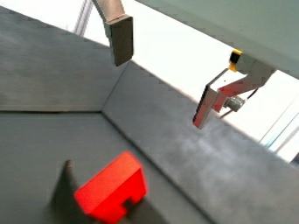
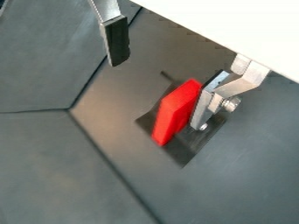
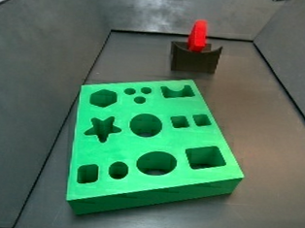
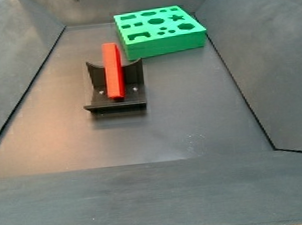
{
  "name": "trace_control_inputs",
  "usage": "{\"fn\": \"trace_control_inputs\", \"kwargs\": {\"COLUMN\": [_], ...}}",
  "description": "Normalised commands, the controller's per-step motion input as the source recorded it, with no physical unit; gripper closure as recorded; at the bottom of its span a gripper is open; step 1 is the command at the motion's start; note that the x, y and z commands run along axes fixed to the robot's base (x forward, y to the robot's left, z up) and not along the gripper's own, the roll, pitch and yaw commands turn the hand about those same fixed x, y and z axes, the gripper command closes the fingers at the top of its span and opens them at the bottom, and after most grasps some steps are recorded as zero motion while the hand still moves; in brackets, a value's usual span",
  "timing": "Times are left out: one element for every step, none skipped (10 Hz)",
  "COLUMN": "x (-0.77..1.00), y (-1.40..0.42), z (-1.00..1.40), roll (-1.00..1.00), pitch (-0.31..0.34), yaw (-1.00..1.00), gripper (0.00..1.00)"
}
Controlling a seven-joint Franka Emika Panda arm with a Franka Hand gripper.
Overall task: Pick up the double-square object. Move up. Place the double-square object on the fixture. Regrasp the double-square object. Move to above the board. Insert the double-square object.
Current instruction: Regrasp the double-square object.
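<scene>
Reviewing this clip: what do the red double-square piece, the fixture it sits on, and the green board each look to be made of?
The double-square object, standing on the fixture: likely plastic, uniformly bright red with a smooth, slight sheen. Fixture: dark grey and matte; plastic or coated metal, I cannot tell. The board: probably moulded or printed plastic, saturated green, thick, with clean-edged cut-outs. The gripper hangs open above the piece; its fingers look like silver metal with dark pads at the tips.

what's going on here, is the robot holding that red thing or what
No, nothing is held right now. The double-square object stands upright on the fixture, apart from the board further along the floor. The gripper hangs above the red piece with its jaws open and empty; in both wrist views the piece sits below the fingers, not between them. So the piece is placed on the fixture, and the regrasp and the insertion into the board are not yet done.
</scene>
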Motion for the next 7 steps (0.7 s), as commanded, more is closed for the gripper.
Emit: {"fn": "trace_control_inputs", "kwargs": {"x": [0.08,0.09,0.09,0.08,0.03,0.03,0.04], "y": [-0.04,-0.04,-0.03,-0.02,0.08,0.08,0.07], "z": [-0.01,-0.02,-0.01,-0.01,-1.0,-1.0,-1.0], "roll": [0.79,0.59,0.41,0.25,0.27,0.25,0.2], "pitch": [0.091,0.107,0.115,0.107,0.06,0.041,0.011], "yaw": [0.05,0.06,0.08,0.1,0.14,0.15,0.15], "gripper": [0.0,0.0,0.0,0.0,0.0,0.0,0.0]}}
